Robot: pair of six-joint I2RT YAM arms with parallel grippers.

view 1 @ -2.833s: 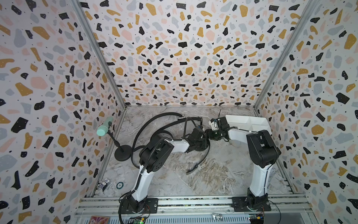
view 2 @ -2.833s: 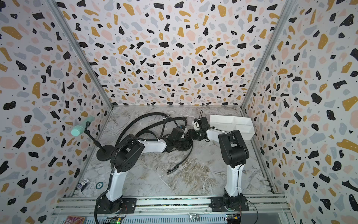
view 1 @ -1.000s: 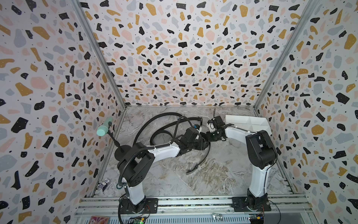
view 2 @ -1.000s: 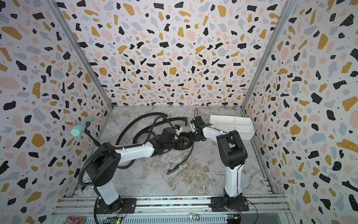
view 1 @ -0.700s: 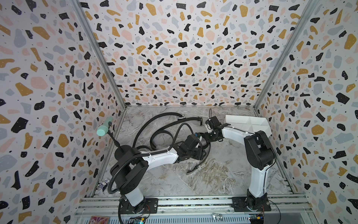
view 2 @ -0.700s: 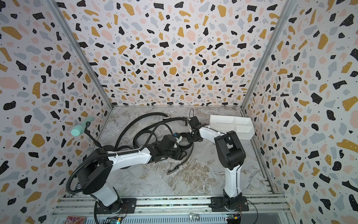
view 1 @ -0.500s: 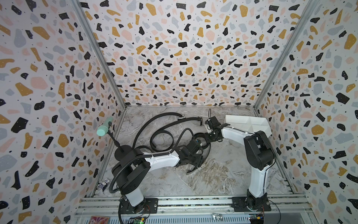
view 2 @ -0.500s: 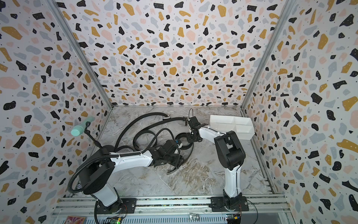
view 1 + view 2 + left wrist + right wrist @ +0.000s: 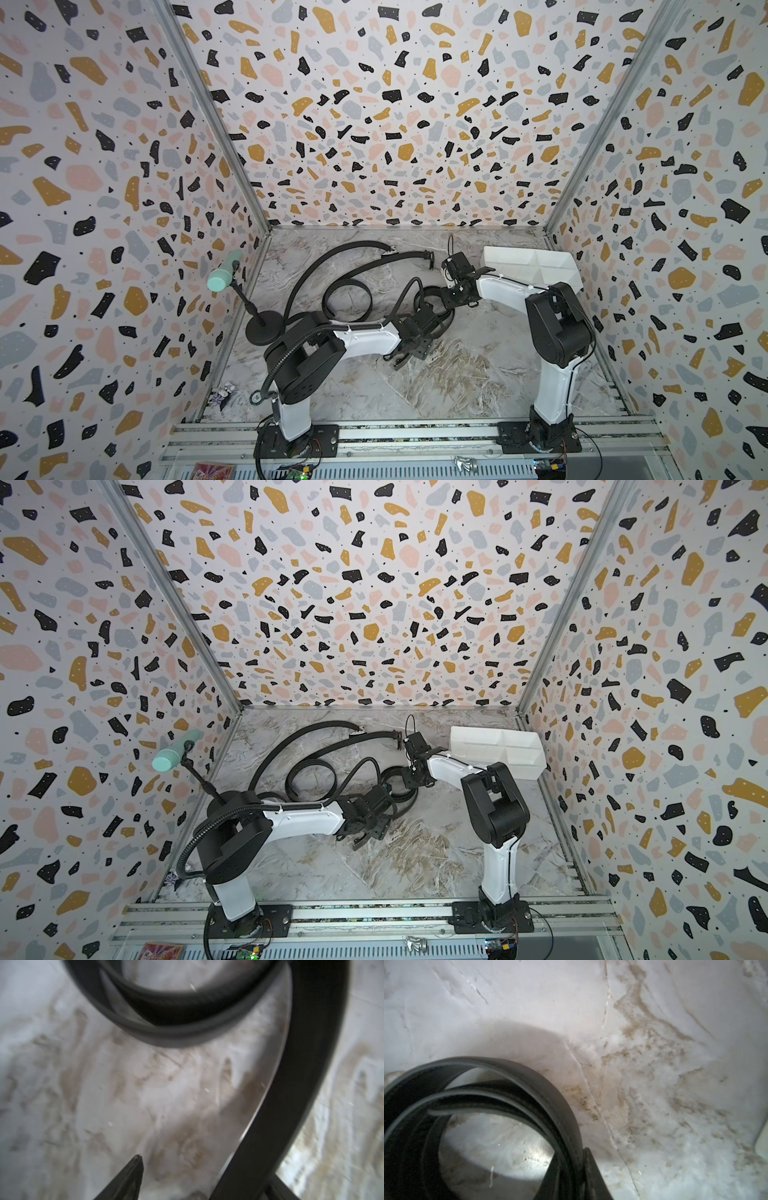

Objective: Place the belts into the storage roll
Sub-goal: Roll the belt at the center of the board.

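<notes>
Nearest the robot's base, the left end effector (image 9: 407, 358) hangs low over the marble worktop (image 9: 457, 395), pointing down, its jaws apart. In the left wrist view one fingertip (image 9: 133, 1169) stands clear of the belt's loose tail (image 9: 301, 1084), which runs past it unpinched, so this arm looks to have nothing in its grip.

Just beyond it lies the coiled belt (image 9: 430, 301), wound in several turns standing on edge. The right end effector (image 9: 451, 296) is clenched on the coil's wall. The right wrist view shows a finger (image 9: 592, 1176) pressed against the outer turn (image 9: 550, 1095), with the other finger inside the coil.

The storage roll (image 9: 536, 266) sits farther back and to the robot's right of that grip, near the rear right corner. Its long axis runs roughly along the back wall, and its compartments look empty. The right arm is plainly the nearer one, so the carry goes back and rightward. I judge the free tail likely to drag or spring the coil open.

Farthest left and back, two other belts (image 9: 345, 249) lie on the worktop in wide arcs, outside the storage roll.
</notes>
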